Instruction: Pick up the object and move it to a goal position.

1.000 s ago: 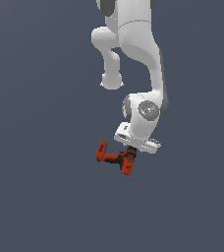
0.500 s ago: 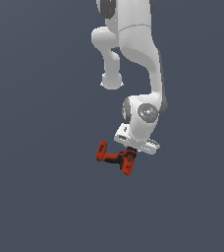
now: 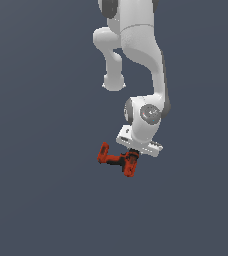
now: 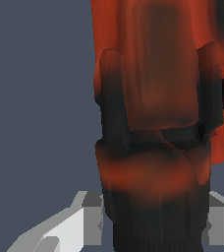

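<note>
- Item: drill [image 3: 117,159], red-orange body with black parts, L-shaped. In the exterior view it sits directly under the white hand of the arm [image 3: 141,65], its long part running out toward 9 o'clock from the hand and a shorter part turning down toward 6 o'clock.
- Item: jaws [image 3: 132,154], the gripper at the arm's lower end. They are closed onto the drill's black-and-orange section at its end nearest the hand. In the wrist view the drill [image 4: 155,123] fills the space between the two pale fingers [image 4: 87,221], which press in on it from either side.
- Surface: plain grey-blue ground all round; no counter edge or shadow shows, so whether the drill rests on a surface or hangs clear of it cannot be told from these pictures.
- Goal: no marker for the goal position shows in either view.
- Progress, judged: the grasp appears made, so the pick-up half looks largely done. The carry to the goal and the holding there remain.
- Risk, judged: the grip is near one end of the drill, so the long free part could swing or tip the tool in the jaws during travel.
</note>
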